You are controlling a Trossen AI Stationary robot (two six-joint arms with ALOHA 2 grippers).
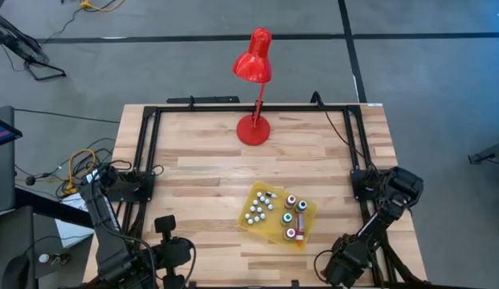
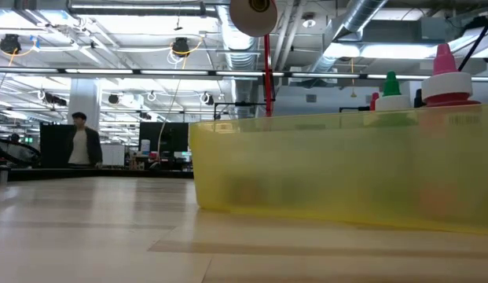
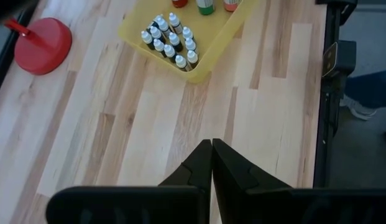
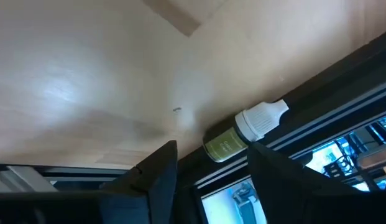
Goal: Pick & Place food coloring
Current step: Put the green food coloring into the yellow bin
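Observation:
A small dropper bottle (image 4: 242, 134) with a white cap and olive-green contents lies on its side on the wood, against a black rail near the table's near right corner. My right gripper (image 4: 212, 148) is open, low over it, one finger on each side of its body. In the high view the right arm (image 1: 349, 261) hides this bottle. More food coloring bottles (image 1: 294, 215) stand in the yellow tray (image 1: 263, 231), beside several small white-capped bottles (image 3: 170, 38). My left gripper (image 3: 211, 146) is shut on nothing, above the near left of the table. My right gripper's fingers (image 4: 158, 165) flank the bottle's olive body (image 4: 220, 146), slanting down from above and lying across it. Whether either finger touches it I cannot tell. The bottle lies on the table against the rail.
A red desk lamp (image 1: 253, 128) stands at the far middle. A black frame (image 1: 149, 144) runs along the table's left, far and right sides. In the low view the tray's wall (image 2: 338, 181) fills the middle, with green (image 2: 391, 85) and pink (image 2: 444, 67) caps above its rim.

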